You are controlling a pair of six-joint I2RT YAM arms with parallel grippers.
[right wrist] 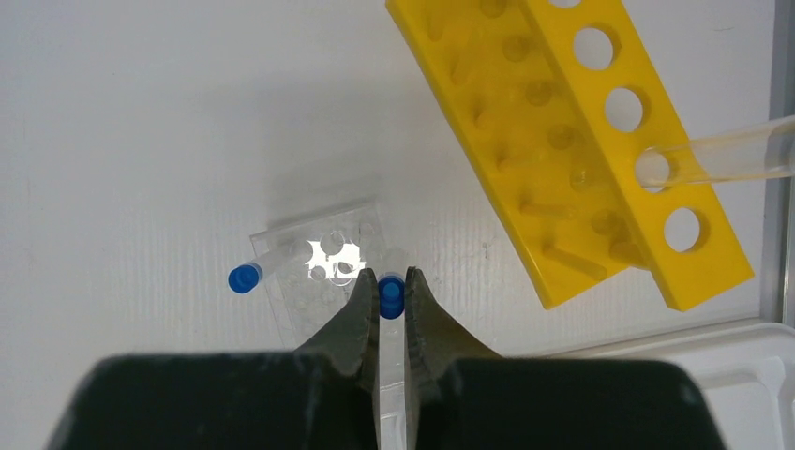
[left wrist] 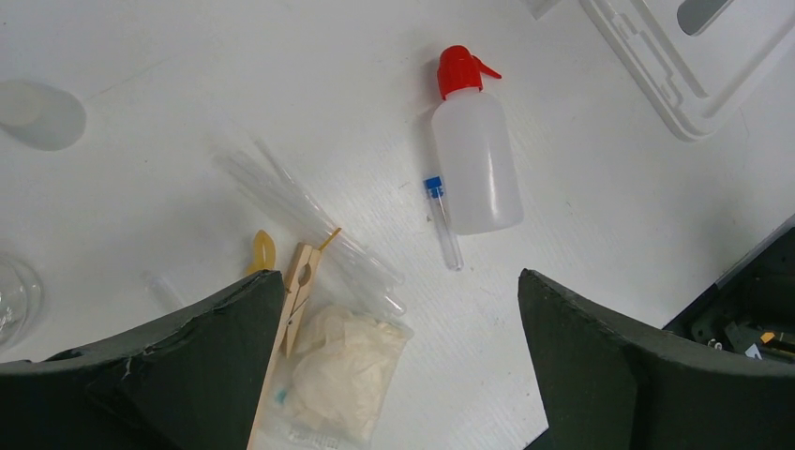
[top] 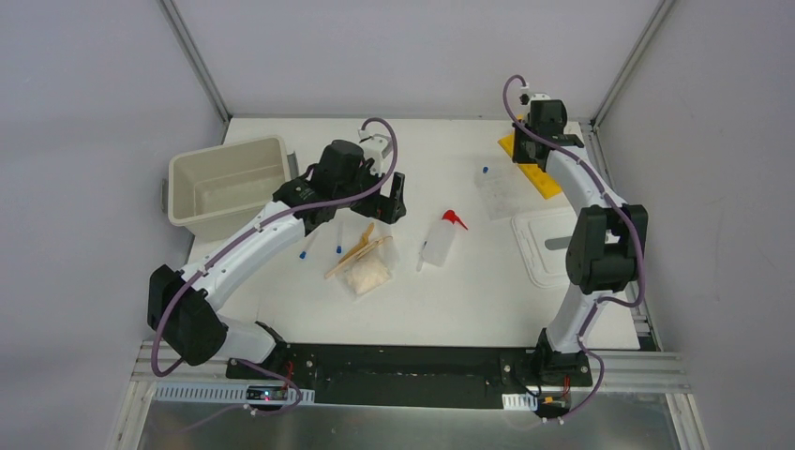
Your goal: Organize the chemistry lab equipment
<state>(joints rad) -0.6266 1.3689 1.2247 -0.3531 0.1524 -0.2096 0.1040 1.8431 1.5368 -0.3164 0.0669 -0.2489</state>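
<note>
My right gripper [right wrist: 391, 281] is shut on a small blue-capped tube [right wrist: 391, 296], held over a clear holed tray [right wrist: 319, 272] beside the yellow tube rack [right wrist: 562, 141]. A second blue-capped tube [right wrist: 246, 277] stands upright in that tray. My left gripper [left wrist: 398, 281] hangs open and empty above the wooden sticks [left wrist: 298, 291] and the beige packet [left wrist: 342, 375]. The squeeze bottle with the red nozzle [left wrist: 473, 159] lies flat, with a blue-capped tube [left wrist: 441, 220] against it. From above, the left gripper [top: 389, 202] is just behind the sticks [top: 352, 251]; the right gripper [top: 525, 145] is at the rack [top: 534, 173].
A cream bin [top: 225, 183] stands at the back left. Its white lid [top: 548, 244] lies at the right near the right arm. Two more blue-capped tubes [top: 303, 253] lie left of the sticks. A long clear tube [right wrist: 722, 155] rests in the rack.
</note>
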